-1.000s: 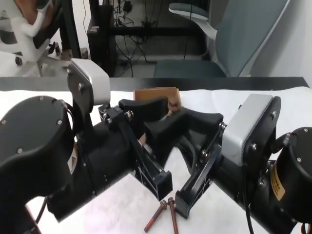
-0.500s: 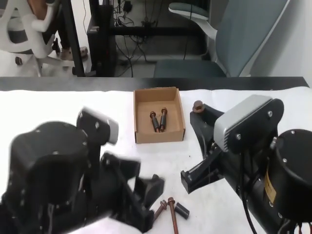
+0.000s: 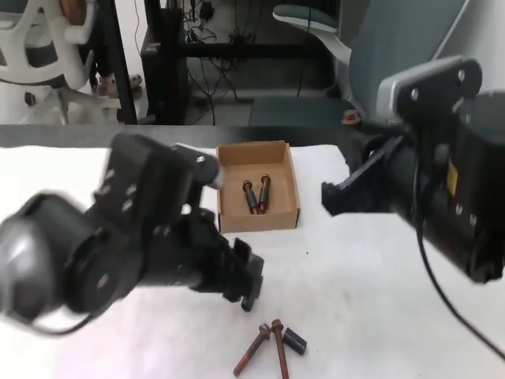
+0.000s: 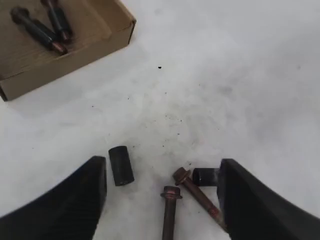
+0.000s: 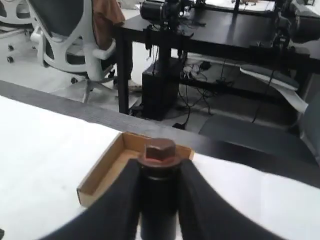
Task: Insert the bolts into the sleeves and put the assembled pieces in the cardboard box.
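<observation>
The arms have parted. The right gripper (image 5: pixel 160 172), clamped on an assembled piece (image 5: pixel 160 151), holds it short of the cardboard box (image 5: pixel 100 176) ahead. The left gripper (image 4: pixel 162 167), wide open, now straddles a loose sleeve (image 4: pixel 121 165) and bolts (image 4: pixel 169 215) beneath it.

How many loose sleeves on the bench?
2. One sleeve lies alone, apart from the bolts; the other sleeve lies beside one bolt's head. More may be hidden in the high view.
</observation>
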